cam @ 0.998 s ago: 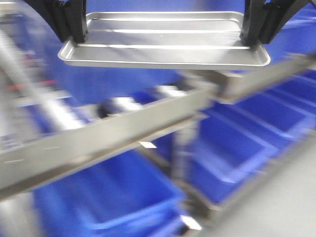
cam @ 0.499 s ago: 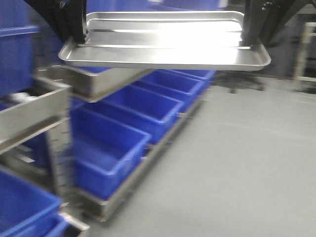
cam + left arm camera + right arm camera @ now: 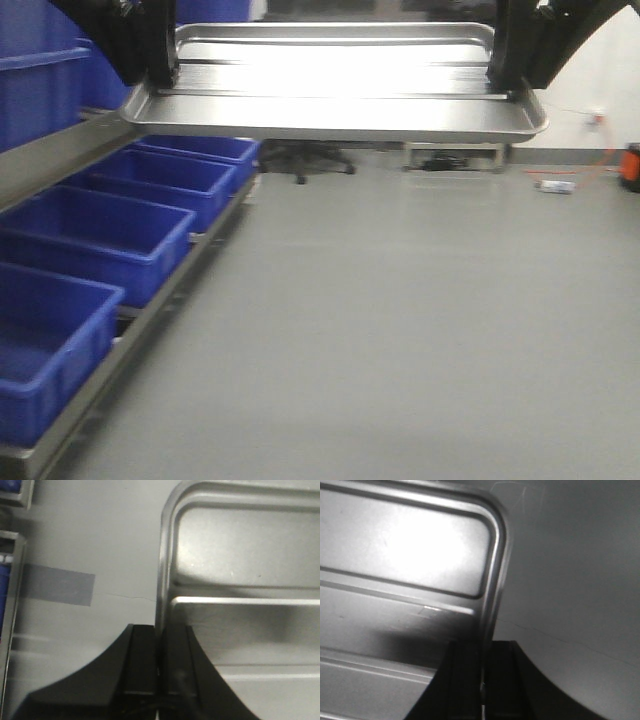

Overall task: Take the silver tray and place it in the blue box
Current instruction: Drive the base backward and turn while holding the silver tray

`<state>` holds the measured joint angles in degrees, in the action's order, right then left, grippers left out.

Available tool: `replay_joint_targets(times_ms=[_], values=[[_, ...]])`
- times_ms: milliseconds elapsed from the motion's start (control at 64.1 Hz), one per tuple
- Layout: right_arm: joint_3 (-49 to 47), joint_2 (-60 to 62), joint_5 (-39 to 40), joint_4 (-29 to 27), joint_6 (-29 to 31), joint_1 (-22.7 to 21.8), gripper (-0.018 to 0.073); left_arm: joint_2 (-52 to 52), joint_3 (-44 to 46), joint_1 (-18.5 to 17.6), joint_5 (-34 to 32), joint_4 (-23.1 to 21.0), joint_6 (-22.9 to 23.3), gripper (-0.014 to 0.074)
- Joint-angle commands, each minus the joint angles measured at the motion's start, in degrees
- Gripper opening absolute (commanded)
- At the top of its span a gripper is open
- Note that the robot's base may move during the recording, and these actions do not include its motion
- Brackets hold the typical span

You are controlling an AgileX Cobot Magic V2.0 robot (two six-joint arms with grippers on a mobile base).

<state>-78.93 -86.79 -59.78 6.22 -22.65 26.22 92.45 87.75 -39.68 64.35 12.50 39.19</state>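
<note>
Grey workshop floor (image 3: 400,330) stretches ahead, with a metal rack (image 3: 135,330) of blue crates along its left side. High above it, the silver tray (image 3: 335,85) hangs level between two black grippers, its bed glaring white under the light. The left gripper (image 3: 159,652) is closed narrow on the tray's left short rim, one finger outside the rim and one inside. The right gripper (image 3: 482,667) pinches the opposite rim the same way. Below and to the left of the left fingers, well apart from the tray, sits the nearest blue box (image 3: 70,282), open-topped. Which crate in the row is the target cannot be told.

The step in hand appears to be carrying the tray round, away from the crates. Doing it well likely means moving both arms together so the thin rim neither slips nor twists.

Only the front view shows the tray's height above the boxes. Only the wrist views show the rim seated between the fingers, plus a strip of grey tape (image 3: 57,585) on the floor left of the left fingers.
</note>
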Motion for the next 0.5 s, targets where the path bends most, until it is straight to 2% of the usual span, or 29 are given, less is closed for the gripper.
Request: replay_joint_targets(times_ms=[0, 483], values=[[-1.6, 2.7, -1.0, 3.7, 1.2, -0.1, 0.0057, -2.4, 1.8, 0.0, -0.3, 4.1, 0.4, -0.0104], [-1.6, 2.7, -1.1, 3.7, 1.2, -0.1, 0.0057, -2.4, 1.8, 0.0, -0.3, 4.1, 0.4, -0.0104]])
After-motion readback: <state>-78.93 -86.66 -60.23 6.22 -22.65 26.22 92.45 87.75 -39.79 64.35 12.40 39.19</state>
